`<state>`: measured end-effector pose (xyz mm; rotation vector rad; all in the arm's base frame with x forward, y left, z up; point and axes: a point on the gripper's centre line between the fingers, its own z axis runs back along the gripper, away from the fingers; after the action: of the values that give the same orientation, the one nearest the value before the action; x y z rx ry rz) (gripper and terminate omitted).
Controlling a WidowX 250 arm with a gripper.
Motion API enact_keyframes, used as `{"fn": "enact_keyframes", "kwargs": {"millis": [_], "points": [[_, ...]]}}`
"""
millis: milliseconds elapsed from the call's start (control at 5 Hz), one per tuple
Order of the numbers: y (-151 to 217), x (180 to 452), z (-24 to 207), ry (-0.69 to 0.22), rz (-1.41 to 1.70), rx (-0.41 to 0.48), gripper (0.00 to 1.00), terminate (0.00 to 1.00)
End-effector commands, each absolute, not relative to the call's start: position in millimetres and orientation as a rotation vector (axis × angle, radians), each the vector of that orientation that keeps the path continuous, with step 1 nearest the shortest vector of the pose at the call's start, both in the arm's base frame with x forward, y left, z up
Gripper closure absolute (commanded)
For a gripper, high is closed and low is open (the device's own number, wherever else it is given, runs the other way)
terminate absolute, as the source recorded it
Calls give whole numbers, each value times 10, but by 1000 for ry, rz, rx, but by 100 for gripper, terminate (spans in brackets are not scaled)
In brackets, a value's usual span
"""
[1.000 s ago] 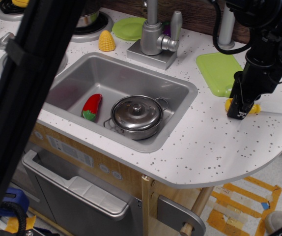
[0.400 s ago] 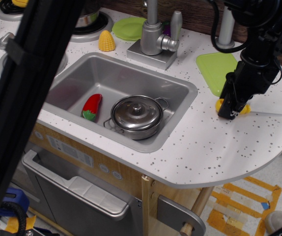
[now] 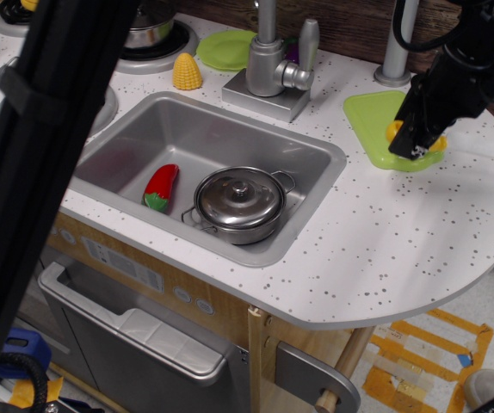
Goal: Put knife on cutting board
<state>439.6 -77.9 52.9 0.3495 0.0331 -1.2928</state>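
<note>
The lime-green cutting board (image 3: 374, 122) lies on the counter to the right of the faucet. My gripper (image 3: 410, 146) is over the board's right end, shut on the knife. Only bits of the knife's yellow handle (image 3: 394, 130) show on either side of the black fingers; its pale blade points right over the white counter. I cannot tell whether the knife touches the board or hangs just above it.
The sink (image 3: 204, 163) holds a steel lidded pot (image 3: 239, 202) and a red pepper (image 3: 161, 186). The faucet (image 3: 268, 64), a corn cob (image 3: 187, 71) and a round green plate (image 3: 225, 48) stand behind it. A black post (image 3: 40, 172) blocks the left.
My gripper has carried the knife from the bare counter near the right edge up and back, and it is now over the cutting board.
</note>
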Motion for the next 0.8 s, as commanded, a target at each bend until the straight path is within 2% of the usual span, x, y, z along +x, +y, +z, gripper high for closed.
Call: {"fn": "enact_keyframes", "kwargs": {"millis": [0, 200, 400, 600], "points": [[-484, 4795, 803, -91, -1320, 401, 100, 0], [-348, 4953, 754, -121, -1361, 426, 100, 0], [-257, 4999, 660, -142, -1391, 428, 0, 0], [-241, 4943, 626, -147, -1393, 428, 0, 0]]}}
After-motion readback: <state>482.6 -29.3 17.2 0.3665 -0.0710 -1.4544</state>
